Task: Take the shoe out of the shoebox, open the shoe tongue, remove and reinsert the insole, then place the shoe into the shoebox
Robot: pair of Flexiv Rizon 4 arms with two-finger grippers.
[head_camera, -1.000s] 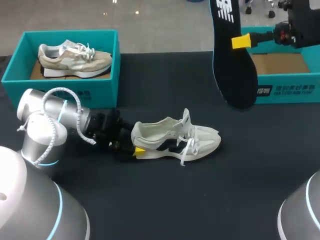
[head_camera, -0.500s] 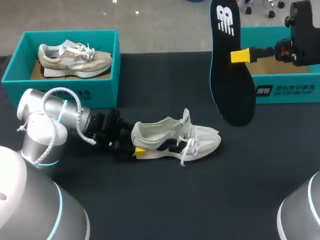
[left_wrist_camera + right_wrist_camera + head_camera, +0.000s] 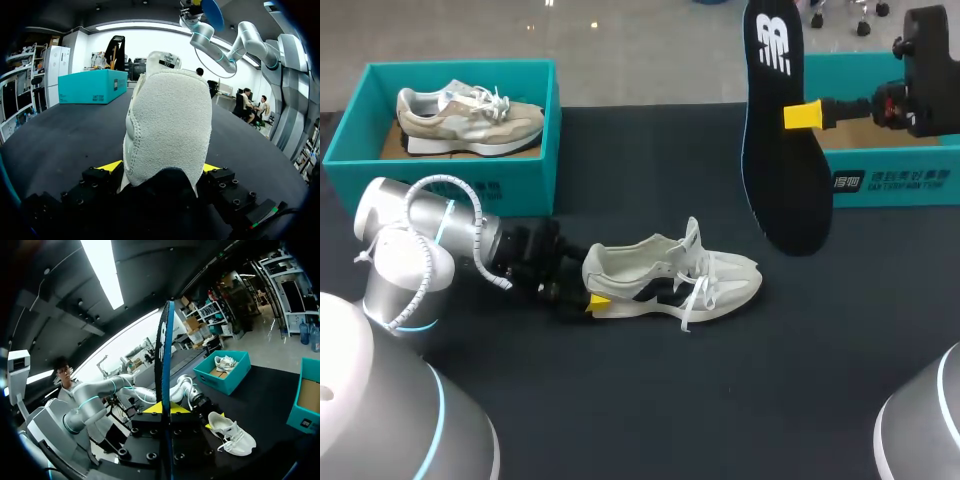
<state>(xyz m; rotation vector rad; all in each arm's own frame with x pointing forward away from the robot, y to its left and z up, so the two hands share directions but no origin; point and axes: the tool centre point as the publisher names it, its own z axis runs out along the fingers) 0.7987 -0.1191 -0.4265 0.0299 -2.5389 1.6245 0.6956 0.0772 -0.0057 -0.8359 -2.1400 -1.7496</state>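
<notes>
The left gripper [image 3: 592, 296] lies low over the table [image 3: 650, 400], its 2 fingers clamped on either side of the heel of the white shoe [image 3: 670, 280]. The shoe stands on its sole, toe pointing ahead of those fingers. Farther off, the right gripper [image 3: 802, 114] has its 2 fingers pinched on the black insole [image 3: 785, 150], which stands upright between them. Just behind that gripper sits 1 teal shoebox [image 3: 895, 180]. Well beside the left fingers, a second teal box [image 3: 545, 140] holds a beige shoe [image 3: 470, 115].

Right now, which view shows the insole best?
Head view: the black insole hangs face-on, nearly whole, in the right tool. Right wrist view shows it only edge-on; left wrist view catches just a small blue bit.
</notes>
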